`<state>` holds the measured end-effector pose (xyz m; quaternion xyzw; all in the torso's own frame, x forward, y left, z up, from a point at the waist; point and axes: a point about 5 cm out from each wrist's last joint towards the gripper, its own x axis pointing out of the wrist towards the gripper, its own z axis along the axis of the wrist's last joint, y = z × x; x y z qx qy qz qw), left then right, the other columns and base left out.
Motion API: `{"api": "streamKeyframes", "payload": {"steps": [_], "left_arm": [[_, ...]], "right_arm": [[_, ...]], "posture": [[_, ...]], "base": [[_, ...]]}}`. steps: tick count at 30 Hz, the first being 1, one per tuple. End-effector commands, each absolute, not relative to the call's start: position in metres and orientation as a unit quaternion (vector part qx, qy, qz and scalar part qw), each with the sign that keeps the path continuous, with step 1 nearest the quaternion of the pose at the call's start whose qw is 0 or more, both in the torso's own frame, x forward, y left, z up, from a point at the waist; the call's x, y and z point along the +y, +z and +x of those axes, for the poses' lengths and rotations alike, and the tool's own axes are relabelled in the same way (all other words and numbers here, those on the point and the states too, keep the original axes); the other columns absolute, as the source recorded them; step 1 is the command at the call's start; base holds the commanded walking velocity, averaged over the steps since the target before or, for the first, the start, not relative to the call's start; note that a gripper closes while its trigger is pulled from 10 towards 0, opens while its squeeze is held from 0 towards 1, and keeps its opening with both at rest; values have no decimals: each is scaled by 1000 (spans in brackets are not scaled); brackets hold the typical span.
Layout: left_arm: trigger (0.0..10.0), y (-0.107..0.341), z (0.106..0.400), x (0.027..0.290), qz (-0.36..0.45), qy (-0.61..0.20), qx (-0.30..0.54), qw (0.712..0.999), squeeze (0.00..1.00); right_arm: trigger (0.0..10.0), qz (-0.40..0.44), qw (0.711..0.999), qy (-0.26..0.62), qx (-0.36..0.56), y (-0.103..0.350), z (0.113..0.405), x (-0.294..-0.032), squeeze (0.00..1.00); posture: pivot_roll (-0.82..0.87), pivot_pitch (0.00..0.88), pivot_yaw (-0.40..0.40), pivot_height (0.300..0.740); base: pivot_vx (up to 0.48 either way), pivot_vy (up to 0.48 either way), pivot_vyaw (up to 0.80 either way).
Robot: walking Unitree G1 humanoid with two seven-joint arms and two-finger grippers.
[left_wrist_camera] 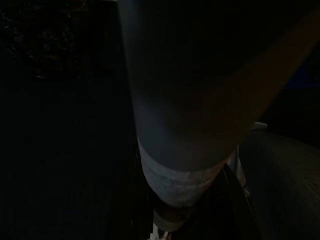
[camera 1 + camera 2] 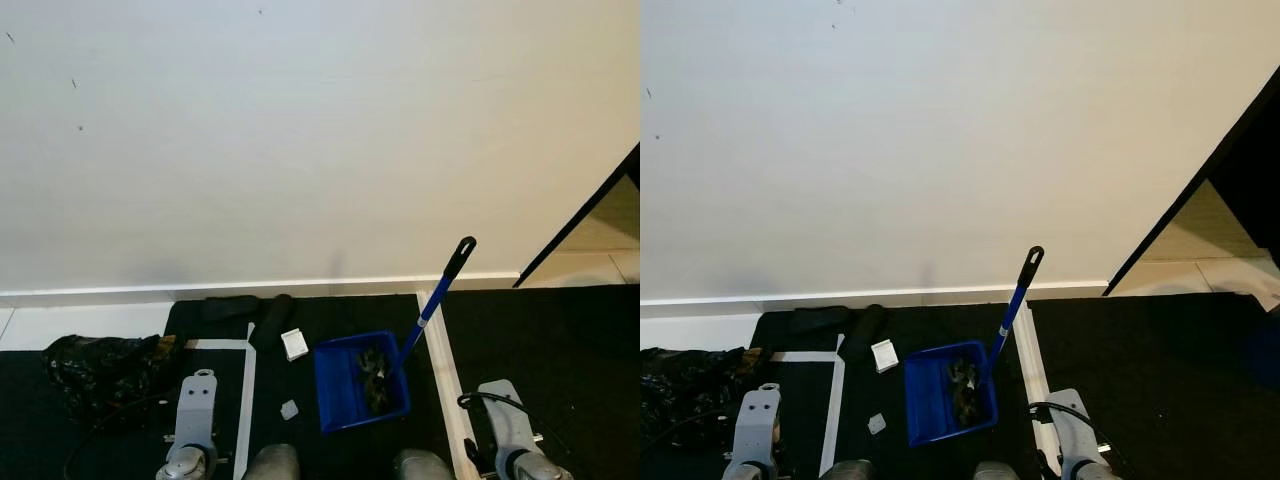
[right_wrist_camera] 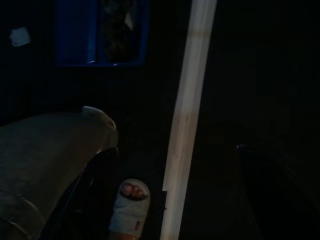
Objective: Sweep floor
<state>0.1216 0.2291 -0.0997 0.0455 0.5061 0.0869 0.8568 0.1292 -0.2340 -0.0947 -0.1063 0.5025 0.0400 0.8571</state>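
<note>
blue dustpan (image 2: pixel 345 385) lower middle of frame on black floor (image 2: pixel 560 340), debris inside | long handle (image 2: pixel 435 300) leaning up-right, probably light and stiff, best grabbed near black tip | paper scraps (image 2: pixel 294 344) just left | right arm hanging idle, whether left end effector holds anything: can't tell

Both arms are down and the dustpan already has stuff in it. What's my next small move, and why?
Probably reach the right arm toward the blue handle rising from the dustpan. Two white scraps lie on the dark floor just left of it, so the pan likely needs shifting toward them.
</note>
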Motion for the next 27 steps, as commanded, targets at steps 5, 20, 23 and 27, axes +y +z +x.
{"api": "streamKeyframes", "payload": {"steps": [5,20,23,27], "left_arm": [[10000,-104,112,225,37,90,526,845,0],[10000,-105,110,224,38,88,529,843,0],[10000,-105,110,224,38,88,529,843,0],[10000,-105,109,223,38,88,529,843,0]], "right_arm": [[10000,-105,851,37,513,-97,130,-226,0],[10000,-102,860,62,496,-102,135,-189,0],[10000,-103,862,61,493,-101,135,-192,0],[10000,-104,862,60,492,-100,134,-197,0]], "posture": [[67,0,-38,740],[62,0,-38,740],[61,0,-37,740],[61,0,-37,740]], "base": [[0,0,0],[0,0,0],[0,0,0],[0,0,0]]}}
